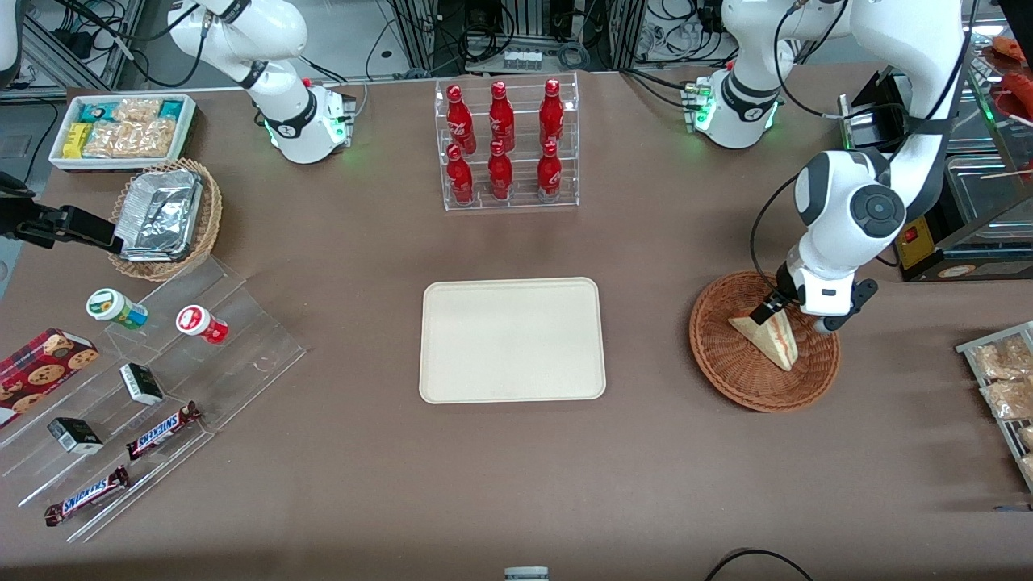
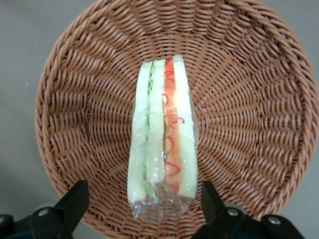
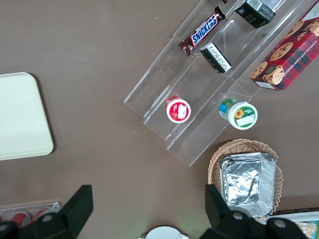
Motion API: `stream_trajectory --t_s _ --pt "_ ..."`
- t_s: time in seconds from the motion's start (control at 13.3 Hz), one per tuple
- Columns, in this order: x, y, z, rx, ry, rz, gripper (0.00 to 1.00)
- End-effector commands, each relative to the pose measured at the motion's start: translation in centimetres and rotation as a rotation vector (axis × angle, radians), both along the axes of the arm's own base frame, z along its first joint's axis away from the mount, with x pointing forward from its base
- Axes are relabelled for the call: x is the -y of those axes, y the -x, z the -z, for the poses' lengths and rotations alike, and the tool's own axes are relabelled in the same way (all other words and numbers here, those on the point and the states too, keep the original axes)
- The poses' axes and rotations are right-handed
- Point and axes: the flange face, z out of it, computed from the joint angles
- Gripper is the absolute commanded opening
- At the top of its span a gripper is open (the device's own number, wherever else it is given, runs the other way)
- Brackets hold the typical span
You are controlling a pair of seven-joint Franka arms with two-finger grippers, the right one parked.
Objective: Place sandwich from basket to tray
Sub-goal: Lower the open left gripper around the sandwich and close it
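Wicker basket holds the unlabelled sandwich; the tool, fingers apart, straddles it.

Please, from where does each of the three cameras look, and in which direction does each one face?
Front view: high up, facing the robots, looking down on the table; shows both arms, the gripper open, low over the sandwich in the basket.
Left wrist view: on the working arm, looking straight down at the sandwich in the basket; its fingers straddle the wrapped end.
Right wrist view: on the parked arm, looking down at the snack stand and a tray corner.
Shared: front and left wrist both show sandwich and basket.
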Motion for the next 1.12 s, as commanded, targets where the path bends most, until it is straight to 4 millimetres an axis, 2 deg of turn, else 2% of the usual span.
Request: stream_trajectory --t_s 0.0,0.07,0.15,0.22,0.3,0.38,0.45,0.67,0.75,0.82,0.9,0.97,1.05 --pt "-0.1 -0.3 1.3 0.026 -0.007 -0.010 0.97" --pt "-0.1 -0.4 1.7 0.025 -0.007 -0.016 0.93" --pt "-0.1 -0.5 1.9 0.022 -0.007 -0.021 0.83" --pt "-0.2 -0.6 1.9 0.023 -0.006 -0.029 0.67" --pt "-0.6 -0.7 1.8 0.025 -0.007 -0.042 0.39" --pt "-0.6 -0.9 1.8 0.028 -0.007 -0.047 0.17" --pt "-0.6 -1.3 1.7 0.030 -0.008 -0.044 0.00" --pt "-0.5 -2.1 0.3 0.026 -0.013 -0.037 0.00" --pt "-0.1 -2.6 -1.0 0.006 -0.018 -0.024 0.00" --pt "0.5 -2.8 -3.0 -0.014 -0.044 0.010 0.00" --pt "1.9 -2.6 -4.9 -0.056 -0.100 0.078 0.00" --pt "3.4 -2.5 -7.4 -0.105 -0.145 0.127 0.00" --pt "5.9 -2.8 -9.9 -0.127 -0.159 0.160 0.00"
